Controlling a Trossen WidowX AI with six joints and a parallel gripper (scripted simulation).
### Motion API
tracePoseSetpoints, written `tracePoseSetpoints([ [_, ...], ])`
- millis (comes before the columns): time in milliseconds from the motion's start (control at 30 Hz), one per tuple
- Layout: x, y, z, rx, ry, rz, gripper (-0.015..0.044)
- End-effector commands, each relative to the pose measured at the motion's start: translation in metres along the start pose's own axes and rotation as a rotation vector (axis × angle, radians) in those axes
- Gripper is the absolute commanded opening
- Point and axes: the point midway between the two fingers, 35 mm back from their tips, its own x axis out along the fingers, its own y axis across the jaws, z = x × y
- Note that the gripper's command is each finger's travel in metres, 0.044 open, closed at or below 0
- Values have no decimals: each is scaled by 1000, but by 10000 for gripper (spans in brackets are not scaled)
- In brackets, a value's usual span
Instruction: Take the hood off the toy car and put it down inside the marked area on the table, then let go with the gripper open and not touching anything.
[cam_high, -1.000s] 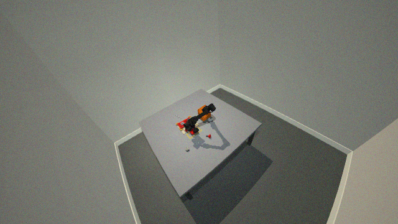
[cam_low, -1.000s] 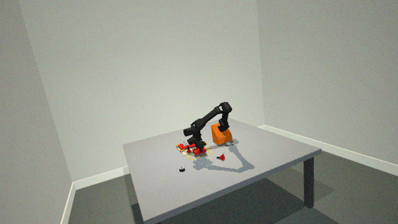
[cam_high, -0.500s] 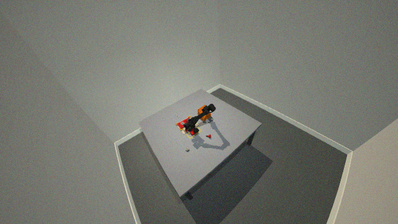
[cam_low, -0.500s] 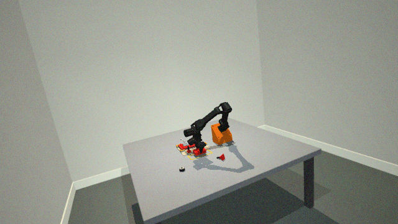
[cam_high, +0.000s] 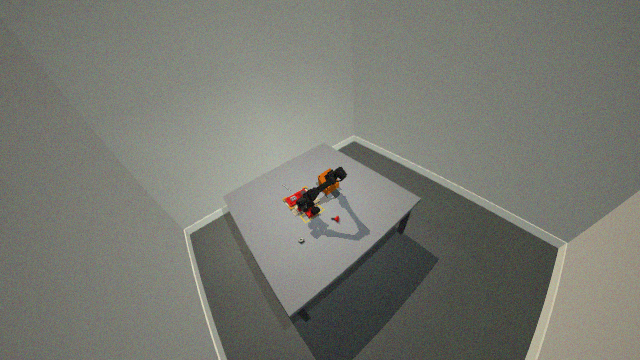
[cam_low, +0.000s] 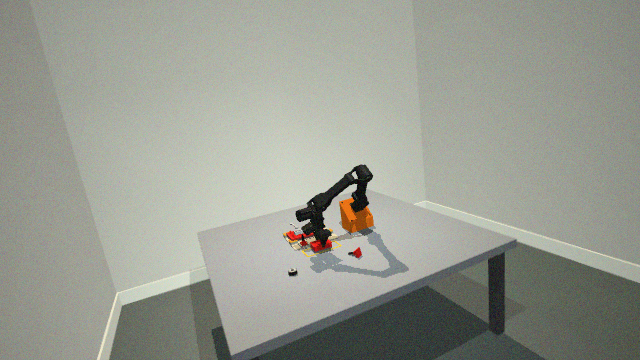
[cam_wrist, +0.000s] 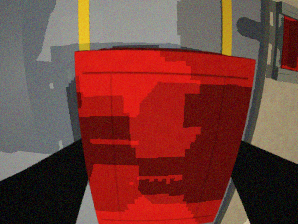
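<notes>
The red hood (cam_high: 310, 214) (cam_low: 320, 246) (cam_wrist: 150, 110) is between the black fingers of my gripper (cam_low: 323, 242) (cam_wrist: 161, 147), which is shut on it. The hood is low over the marked area, a yellow outline (cam_high: 306, 221) (cam_low: 308, 256) (cam_wrist: 84, 25) on the table. Whether it touches the table cannot be told. In the wrist view two yellow lines run out from beyond the hood's far edge; the rest of the outline there is hidden or out of view. The toy car (cam_high: 294, 198) (cam_low: 292, 235), red and cream, stands right beside the area, partly hidden by the arm.
A small red piece with a dark tip (cam_high: 336, 219) (cam_low: 357, 253) lies on the table to the right. A small round black and white piece (cam_high: 301, 240) (cam_low: 292, 272) lies nearer the front. An orange block (cam_high: 325, 180) (cam_low: 355, 218) stands at the arm's base. A thin pale piece (cam_low: 293, 226) lies behind the car.
</notes>
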Motion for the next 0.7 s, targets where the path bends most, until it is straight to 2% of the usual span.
tracePoseSetpoints([
  [0, 3, -1, -1, 7, 5, 3, 0],
  [567, 10, -1, -1, 7, 5, 3, 0],
  [667, 9, 0, -1, 0, 1, 2, 79],
])
